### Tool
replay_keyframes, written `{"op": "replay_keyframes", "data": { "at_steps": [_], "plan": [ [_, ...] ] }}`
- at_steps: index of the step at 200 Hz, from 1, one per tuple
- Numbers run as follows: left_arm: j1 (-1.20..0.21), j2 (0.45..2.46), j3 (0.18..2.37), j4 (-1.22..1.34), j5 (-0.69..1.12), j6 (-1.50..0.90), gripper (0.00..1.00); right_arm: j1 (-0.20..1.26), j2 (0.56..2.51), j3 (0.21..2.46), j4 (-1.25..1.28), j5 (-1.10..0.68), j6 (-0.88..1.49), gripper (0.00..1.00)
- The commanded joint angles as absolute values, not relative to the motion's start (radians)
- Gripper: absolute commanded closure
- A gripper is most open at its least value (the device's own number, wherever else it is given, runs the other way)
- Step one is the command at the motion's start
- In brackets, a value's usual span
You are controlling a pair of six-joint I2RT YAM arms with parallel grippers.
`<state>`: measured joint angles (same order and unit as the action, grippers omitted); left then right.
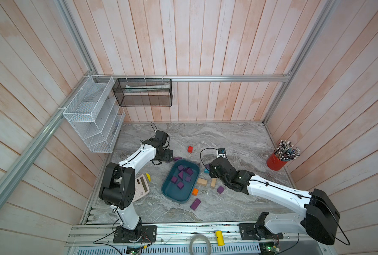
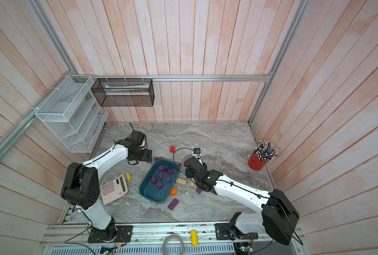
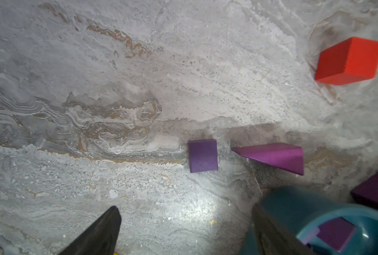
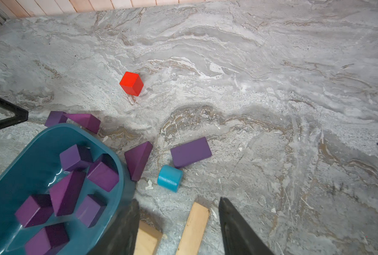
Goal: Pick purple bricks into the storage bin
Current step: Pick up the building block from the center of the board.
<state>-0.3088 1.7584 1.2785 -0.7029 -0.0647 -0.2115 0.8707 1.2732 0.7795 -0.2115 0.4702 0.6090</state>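
Claws first: on my feed the left claw (image 3: 186,208) stands wide with nothing between its fingers, over bare counter (image 3: 95,66) and just short of a purple cube (image 3: 203,155) and a purple wedge (image 3: 276,156). Those 2 lie side by side with a small gap, near one end of the storage bin (image 1: 174,194). The right claw (image 4: 178,199) is partly spread and holds nothing; 1 of 2 tan blocks (image 4: 193,227) lies on the counter under its gap. The storage bin sits mid-counter between both arms, and I count at least 6 purple bricks (image 4: 103,173) heaped inside. Outside it, a second wedge (image 4: 138,160) lies just beside the rim, with a purple oblong (image 4: 191,152) and a blue cylinder (image 4: 170,178) near it. A longer purple block (image 1: 195,204) and a small purple block (image 1: 220,189) lie on the side toward the arm bases. A red cube (image 4: 131,84) sits well apart.
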Motion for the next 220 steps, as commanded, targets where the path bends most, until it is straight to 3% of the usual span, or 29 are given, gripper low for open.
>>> {"op": "replay_keyframes", "data": {
  "at_steps": [1,82,220],
  "plan": [
    [-0.311,1.783,1.32,-0.763,-0.08,-0.249,0.09,0.863,1.24,0.741,-0.184,0.45,0.595,0.41],
    [-0.337,1.846,1.379,-0.832,-0.115,-0.325,0.13,0.856,1.207,0.687,-0.105,0.356,0.459,0.42],
    [-0.362,1.972,1.507,-0.877,-0.16,-0.362,0.19,0.856,1.163,0.657,-0.069,0.358,0.326,0.41]
  ]
}}
